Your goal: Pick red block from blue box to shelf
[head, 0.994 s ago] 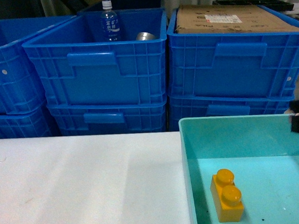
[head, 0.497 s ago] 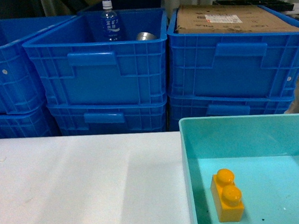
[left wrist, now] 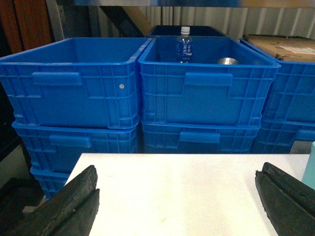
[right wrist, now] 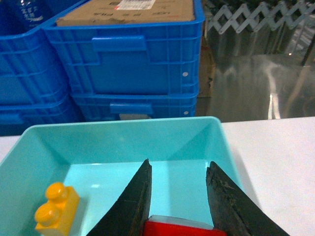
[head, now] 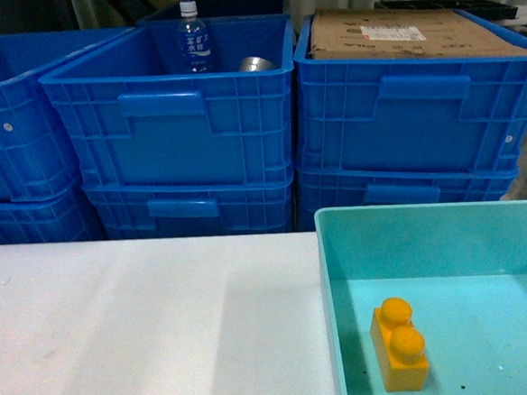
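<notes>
The right fingers (right wrist: 178,199) are closed down on the red block (right wrist: 184,227), which sits pinched between their tips at the bottom edge of the right wrist view. Beneath and beyond the fingers lies the blue box (right wrist: 206,129), and to their left on its floor rests the yellow brick (right wrist: 56,210), well apart from the grip. In the head view the box (head: 326,292) and brick (head: 400,345) show, but neither hand does.

The left fingers (left wrist: 179,206) are spread wide with nothing between them, held over the white surface (left wrist: 177,191) and facing the stacked blue crates (left wrist: 204,93).

The step in hand looks like the carry: block gripped, box not yet left behind. The next move calls for lifting clear of the box wall, then travelling to the shelf (only a strip of metal at the top of the left wrist view hints at it) and finding a free tier.
</notes>
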Motion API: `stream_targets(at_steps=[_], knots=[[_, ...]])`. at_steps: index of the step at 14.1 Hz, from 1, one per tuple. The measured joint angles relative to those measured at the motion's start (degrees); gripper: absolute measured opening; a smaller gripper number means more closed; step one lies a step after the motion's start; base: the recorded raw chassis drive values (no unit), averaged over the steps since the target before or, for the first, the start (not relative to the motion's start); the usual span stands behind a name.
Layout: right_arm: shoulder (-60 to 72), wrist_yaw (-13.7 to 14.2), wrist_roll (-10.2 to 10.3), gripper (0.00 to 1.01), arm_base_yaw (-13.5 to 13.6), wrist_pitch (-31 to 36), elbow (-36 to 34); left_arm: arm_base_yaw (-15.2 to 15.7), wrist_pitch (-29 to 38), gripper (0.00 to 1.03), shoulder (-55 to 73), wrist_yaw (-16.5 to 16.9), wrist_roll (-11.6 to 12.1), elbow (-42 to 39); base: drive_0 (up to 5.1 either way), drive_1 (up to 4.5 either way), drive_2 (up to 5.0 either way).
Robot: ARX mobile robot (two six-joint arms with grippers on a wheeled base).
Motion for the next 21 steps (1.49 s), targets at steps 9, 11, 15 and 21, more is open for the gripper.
stream_targets(at_steps=[9, 11, 15, 21], knots=[[-0.1, 3.1, 0.3, 0.28, 6.8, -2.7, 1.4, 0.0, 0.0, 0.98, 0.0, 0.0, 0.0, 0.0, 0.0, 0.00, 0.0], [-1.6, 3.5, 0.3, 0.28, 6.9, -3.7, 1.6, 0.0, 0.0, 0.98, 0.0, 0.0, 0.0, 0.0, 0.0, 0.00, 0.0], [-1.5, 3.6, 0.3, 0.28, 6.9, -3.8, 1.7, 0.0, 0.0, 0.98, 0.0, 0.0, 0.0, 0.0, 0.0, 0.00, 0.0], [-1.5, 3.6, 0.3, 0.28, 6.9, -3.8, 1.8, 0.0, 0.0, 0.98, 0.0, 0.0, 0.0, 0.0, -0.7, -0.72, -0.7]])
